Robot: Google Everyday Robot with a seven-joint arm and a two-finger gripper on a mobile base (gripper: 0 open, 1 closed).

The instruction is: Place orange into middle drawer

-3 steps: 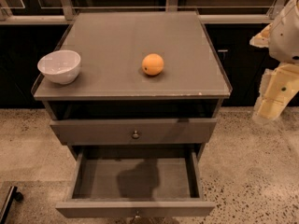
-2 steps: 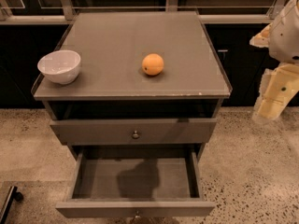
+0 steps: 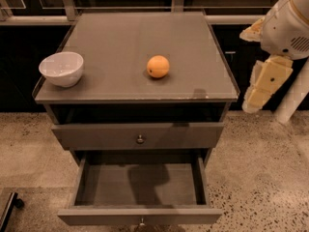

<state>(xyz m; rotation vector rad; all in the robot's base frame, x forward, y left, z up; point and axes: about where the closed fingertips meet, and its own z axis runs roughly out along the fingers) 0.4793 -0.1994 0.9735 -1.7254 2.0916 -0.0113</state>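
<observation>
The orange (image 3: 158, 66) sits on the grey cabinet top (image 3: 120, 37), a little right of its middle. The middle drawer (image 3: 140, 185) is the lower of the two drawers. It is pulled out towards me and its inside is bare. Its knob shows at the bottom edge. The drawer above it (image 3: 140, 135) is closed. My gripper (image 3: 263, 83) hangs off the right side of the cabinet, above the height of its top. It is well apart from the orange and holds nothing that I can see.
A white bowl (image 3: 61, 68) stands at the front left corner of the cabinet top. Dark cabinets and a rail run along the back. The floor around is speckled stone. A dark object (image 3: 7, 208) lies at the bottom left.
</observation>
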